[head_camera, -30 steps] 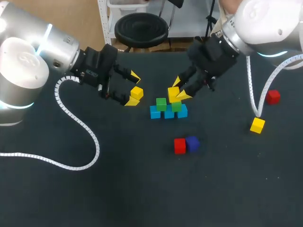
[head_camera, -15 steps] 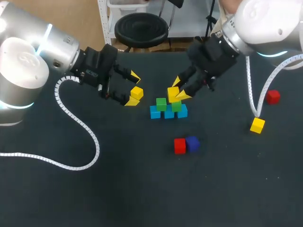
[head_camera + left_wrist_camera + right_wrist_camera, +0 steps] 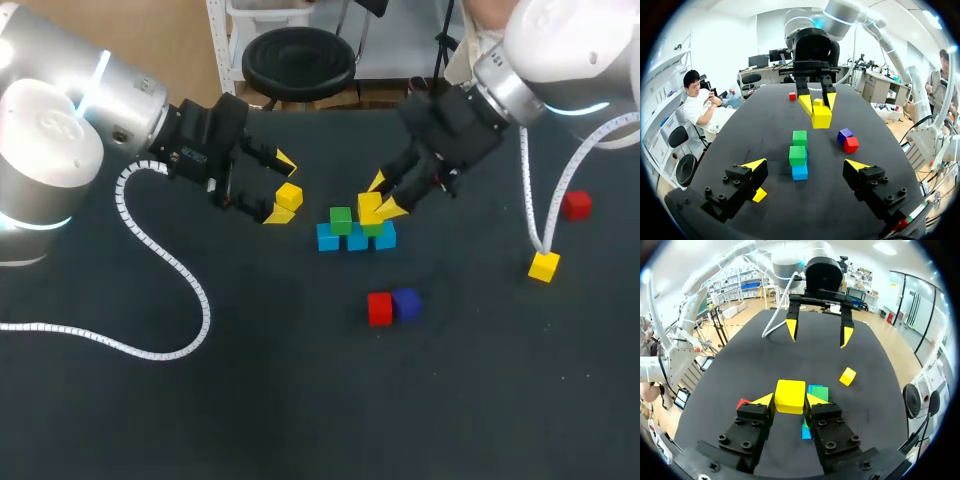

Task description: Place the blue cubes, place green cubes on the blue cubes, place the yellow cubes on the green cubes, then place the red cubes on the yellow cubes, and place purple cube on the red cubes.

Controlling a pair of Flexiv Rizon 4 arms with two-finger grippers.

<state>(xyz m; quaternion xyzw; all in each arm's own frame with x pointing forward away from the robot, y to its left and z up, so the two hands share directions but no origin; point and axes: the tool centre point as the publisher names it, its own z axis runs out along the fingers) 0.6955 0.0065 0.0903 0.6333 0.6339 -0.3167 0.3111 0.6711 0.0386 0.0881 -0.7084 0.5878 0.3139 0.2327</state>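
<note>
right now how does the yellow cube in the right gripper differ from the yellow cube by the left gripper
Grip: the right gripper is shut on the held yellow cube; the loose yellow cube lies by the open left gripper. Place: the held yellow cube is over the green cubes; the loose yellow cube sits on the black table, apart from them. Same colour and size.

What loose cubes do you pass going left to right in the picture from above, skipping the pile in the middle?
Left yellow cube → middle red cube → purple cube → right yellow cube → far-right red cube.
</note>
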